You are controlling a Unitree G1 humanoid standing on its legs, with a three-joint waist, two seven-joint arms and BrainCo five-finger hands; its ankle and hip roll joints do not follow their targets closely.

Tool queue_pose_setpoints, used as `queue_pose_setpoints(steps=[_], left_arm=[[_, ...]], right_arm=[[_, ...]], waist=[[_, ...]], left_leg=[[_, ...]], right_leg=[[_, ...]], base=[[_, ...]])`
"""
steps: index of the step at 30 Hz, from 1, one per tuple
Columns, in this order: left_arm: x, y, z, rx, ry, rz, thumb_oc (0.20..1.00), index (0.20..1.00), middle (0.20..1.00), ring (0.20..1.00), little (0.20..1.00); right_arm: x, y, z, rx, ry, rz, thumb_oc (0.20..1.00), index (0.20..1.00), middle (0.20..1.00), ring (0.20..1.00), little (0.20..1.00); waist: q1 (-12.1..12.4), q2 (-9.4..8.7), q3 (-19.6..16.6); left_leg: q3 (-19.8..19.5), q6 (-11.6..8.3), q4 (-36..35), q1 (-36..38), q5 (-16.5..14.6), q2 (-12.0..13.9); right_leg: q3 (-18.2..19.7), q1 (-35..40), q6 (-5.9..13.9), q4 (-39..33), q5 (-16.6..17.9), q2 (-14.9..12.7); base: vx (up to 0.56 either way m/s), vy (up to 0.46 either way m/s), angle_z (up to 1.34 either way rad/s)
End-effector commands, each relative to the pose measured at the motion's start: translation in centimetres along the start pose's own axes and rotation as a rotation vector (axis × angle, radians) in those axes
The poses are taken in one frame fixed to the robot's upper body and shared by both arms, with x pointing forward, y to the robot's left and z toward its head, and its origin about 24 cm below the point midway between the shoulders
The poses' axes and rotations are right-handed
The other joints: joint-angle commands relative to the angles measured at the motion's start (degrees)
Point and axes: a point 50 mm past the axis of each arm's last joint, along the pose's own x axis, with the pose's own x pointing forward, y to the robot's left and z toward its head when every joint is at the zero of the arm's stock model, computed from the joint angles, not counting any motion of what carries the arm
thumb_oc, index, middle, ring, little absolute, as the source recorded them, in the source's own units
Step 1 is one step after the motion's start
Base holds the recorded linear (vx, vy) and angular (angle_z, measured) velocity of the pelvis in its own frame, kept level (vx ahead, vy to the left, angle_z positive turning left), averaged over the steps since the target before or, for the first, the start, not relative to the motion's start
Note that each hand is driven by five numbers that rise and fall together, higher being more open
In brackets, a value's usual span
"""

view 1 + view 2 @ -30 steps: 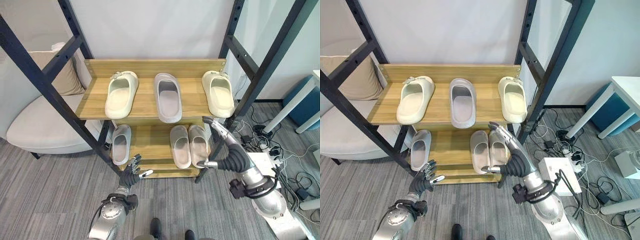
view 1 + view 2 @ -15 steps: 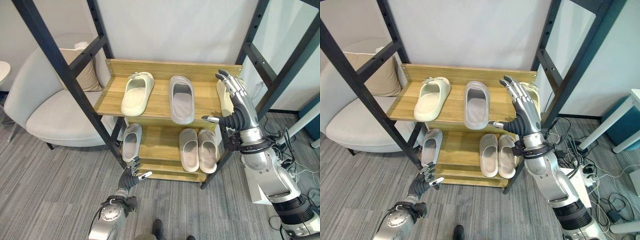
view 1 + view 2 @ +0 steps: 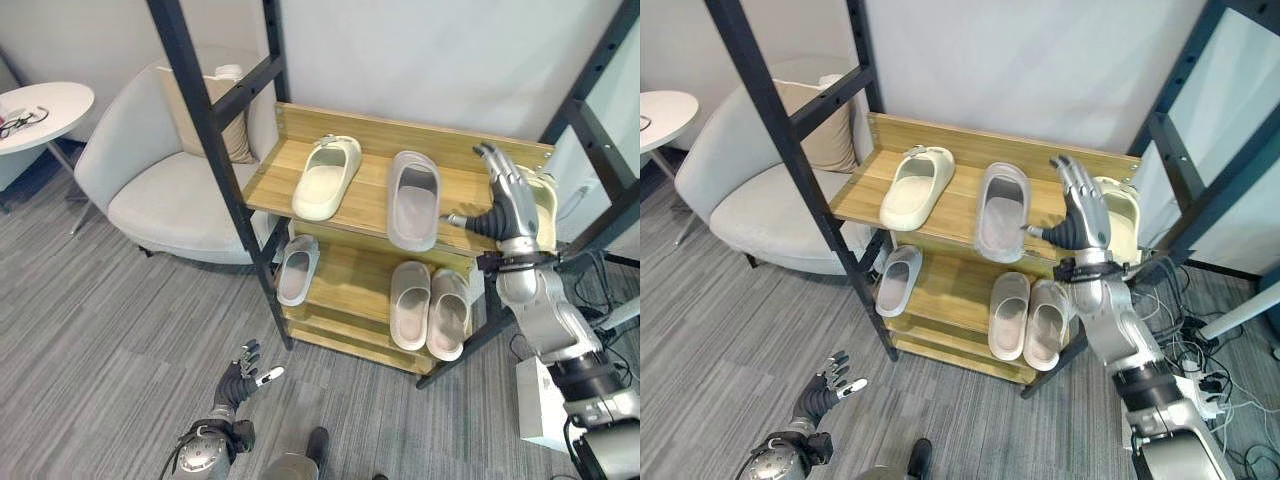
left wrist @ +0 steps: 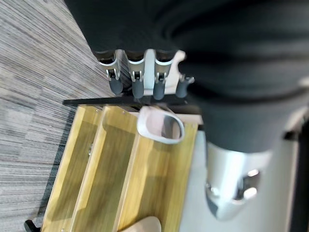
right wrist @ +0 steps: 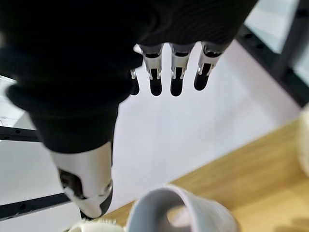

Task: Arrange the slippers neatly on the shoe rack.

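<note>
The wooden shoe rack [image 3: 365,203] has at least three shelves. On the top shelf lie a cream slipper [image 3: 325,177], a grey slipper [image 3: 412,186] and a second cream slipper [image 3: 1122,215] at the right end, partly behind my right hand [image 3: 510,205]. That hand is open, fingers straight and raised, between the grey slipper and the right cream one, holding nothing. The second shelf carries a single grey slipper [image 3: 297,270] on its left and a pale pair [image 3: 409,305] [image 3: 447,312] side by side. My left hand [image 3: 243,378] hangs open low over the floor, in front of the rack.
Black frame posts [image 3: 215,140] cross in front of the rack on both sides. A light armchair [image 3: 150,185] with a cushion stands to the left, a round white table [image 3: 40,105] beyond it. Cables and a white box [image 3: 545,400] lie on the floor at the right.
My right hand has risen from beside the second shelf's pair to the top shelf, still open. The camera has swung, shifting the whole picture. The left hand stays low and open.
</note>
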Motion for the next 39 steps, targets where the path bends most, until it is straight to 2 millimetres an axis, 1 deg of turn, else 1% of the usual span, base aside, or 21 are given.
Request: queue_pose_setpoints(steps=[1,6,12,14,16,18,20,23,25,27,29,30,31,33,34,36,39], left_arm=[[0.8,-0.2,2.4,-0.007,-0.118,-0.052,1.0,1.0,1.0,1.0,1.0],[0.8,-0.2,2.4,-0.001,-0.111,-0.066,1.0,1.0,1.0,1.0,1.0],[0.7,0.0,2.9,0.005,-0.129,-0.077,1.0,1.0,1.0,1.0,1.0],[0.7,0.0,3.0,0.012,-0.135,-0.081,1.0,1.0,1.0,1.0,1.0],[0.7,-0.1,3.6,0.024,-0.159,-0.097,1.0,1.0,1.0,1.0,1.0],[0.8,-0.2,3.9,0.024,-0.17,-0.104,1.0,1.0,1.0,1.0,1.0],[1.1,-0.6,4.8,0.029,-0.205,-0.126,1.0,1.0,1.0,1.0,1.0],[1.3,-1.0,5.5,0.034,-0.229,-0.143,1.0,1.0,1.0,1.0,1.0],[1.5,-1.3,5.8,0.036,-0.241,-0.16,1.0,1.0,1.0,1.0,1.0],[1.5,-1.5,5.8,0.03,-0.24,-0.165,1.0,1.0,1.0,1.0,1.0],[1.5,-1.5,5.8,0.03,-0.239,-0.163,1.0,1.0,1.0,1.0,1.0],[1.6,-1.5,5.8,0.027,-0.242,-0.155,1.0,1.0,1.0,1.0,1.0],[1.6,-1.4,5.9,0.029,-0.245,-0.146,1.0,1.0,1.0,1.0,1.0],[1.7,-1.3,6.0,0.022,-0.255,-0.122,1.0,1.0,1.0,1.0,1.0],[1.7,-1.2,6.0,0.025,-0.254,-0.112,1.0,1.0,1.0,1.0,1.0],[1.8,-0.8,6.3,0.025,-0.272,-0.065,1.0,1.0,1.0,1.0,1.0],[1.5,-0.3,6.2,0.012,-0.278,-0.006,1.0,1.0,1.0,1.0,1.0]], right_arm=[[2.8,-2.7,0.8,-0.023,-0.05,-0.132,1.0,1.0,1.0,1.0,1.0],[4.4,-3.3,0.4,-0.073,-0.035,-0.151,1.0,1.0,1.0,1.0,1.0],[5.0,-4.0,-1.2,-0.154,0.016,-0.15,1.0,1.0,1.0,1.0,1.0],[5.1,-4.1,-1.4,-0.164,0.026,-0.15,1.0,1.0,1.0,1.0,1.0],[5.4,-4.4,-2.2,-0.202,0.056,-0.151,1.0,1.0,1.0,1.0,1.0],[5.7,-4.5,-2.3,-0.214,0.06,-0.154,1.0,1.0,1.0,1.0,1.0],[6.4,-4.9,-2.8,-0.246,0.08,-0.163,0.2,0.2,0.2,0.2,0.2],[6.9,-4.8,-2.8,-0.236,0.099,-0.167,0.2,0.2,0.2,0.2,0.2],[7.2,-4.3,-2.9,-0.215,0.12,-0.162,0.2,0.2,0.2,0.2,0.2],[7.5,-3.9,-2.0,-0.167,0.104,-0.189,0.2,0.2,0.2,0.2,0.2],[7.3,-3.9,-1.8,-0.154,0.095,-0.2,0.2,0.2,0.2,0.2,0.2],[7.3,-4.1,-1.0,-0.129,0.061,-0.238,0.2,0.2,0.2,0.2,0.2],[6.8,-4.1,-0.4,-0.111,0.038,-0.257,0.2,0.2,0.2,0.2,0.2],[5.5,-4.7,1.3,-0.028,-0.034,-0.343,0.2,0.2,0.2,0.2,0.2],[4.4,-4.7,1.8,0.006,-0.052,-0.357,0.2,0.2,0.2,0.2,0.2],[1.9,-5.4,3.3,0.094,-0.125,-0.403,0.2,0.2,0.2,0.2,0.2],[-2.0,-6.0,4.7,0.212,-0.184,-0.391,0.2,0.2,0.2,0.2,0.2]], waist=[[3.2,-0.74,0.7],[4.5,-1.22,1.3],[5.3,-1.5,2.7],[5.4,-1.39,3.1],[5.7,-1.17,4.1],[5.7,-1.06,4.6],[6.1,-0.76,6.1],[6.3,-0.46,6.8],[6.2,-0.17,6.7],[6.0,0.14,6.2],[5.8,0.25,6.0],[5.6,0.39,5.9],[5.4,0.51,5.7],[4.6,0.9,5.5],[4.4,0.83,5.3],[3.2,0.89,5.3],[1.3,0.54,4.4]], left_leg=[[-0.6,-1.69,0.5,6.6,-9.6,3.7],[-1.0,-1.78,0.8,5.8,-9.6,3.5],[-1.8,-1.92,1.1,4.4,-9.4,3.3],[-1.9,-1.96,1.4,3.9,-9.5,3.2],[-2.3,-2.08,2.1,2.8,-9.5,3.1],[-2.5,-2.12,2.6,2.0,-9.6,3.1],[-2.8,-2.32,4.3,0.1,-9.7,2.9],[-3.2,-2.36,5.2,-0.9,-9.8,2.7],[-3.4,-2.4,5.5,-1.2,-9.9,2.5],[-3.4,-2.36,5.1,-0.5,-10.1,2.4],[-3.5,-2.32,4.9,-0.1,-10.1,2.4],[-3.5,-2.27,4.8,0.1,-10.2,2.3],[-3.5,-2.22,4.6,0.4,-10.2,2.4],[-3.5,-1.99,4.2,1.0,-10.4,2.4],[-3.5,-1.91,4.0,1.2,-10.4,2.4],[-3.1,-1.67,3.6,1.6,-10.0,2.4],[-2.6,-1.52,2.5,2.7,-9.9,2.8]], right_leg=[[-2.3,-1.1,5.32,-0.2,-0.1,-5.3],[-2.8,-1.4,5.4,-0.2,-0.1,-5.4],[-3.7,-2.0,5.39,-0.2,-0.4,-5.4],[-3.9,-2.2,5.38,-0.1,-0.4,-5.5],[-4.3,-2.7,5.3,0.0,-0.5,-5.6],[-4.4,-3.0,5.26,0.0,-0.5,-5.7],[-4.9,-3.8,5.15,0.2,-0.5,-5.9],[-5.2,-4.2,5.01,0.5,-0.7,-5.9],[-5.3,-4.2,4.93,0.5,-0.7,-6.1],[-5.1,-3.6,4.8,0.2,-0.8,-6.0],[-5.1,-3.5,4.8,0.1,-0.9,-5.9],[-4.9,-3.4,4.8,0.1,-0.9,-5.9],[-4.8,-3.3,4.78,0.0,-1.0,-5.9],[-4.5,-3.2,4.7,0.0,-1.2,-5.8],[-4.4,-3.1,4.69,0.0,-1.2,-5.7],[-4.0,-3.3,4.69,0.1,-0.9,-5.8],[-3.5,-3.2,4.7,0.0,-1.0,-5.7]], base=[[0.03,0.021,0.07],[0.02,0.012,0.04],[0.0,-0.004,0.11],[-0.01,-0.001,0.03],[-0.03,-0.003,0.1],[-0.05,-0.005,0.05],[-0.09,-0.021,0.11],[-0.04,-0.015,0.1],[0.0,0.0,0.0],[0.04,0.009,-0.01],[0.02,0.005,-0.01],[0.03,0.011,0.01],[0.0,0.0,0.0],[0.01,0.002,0.02],[0.03,0.004,0.03],[0.0,0.006,0.02],[0.02,-0.003,0.04]])
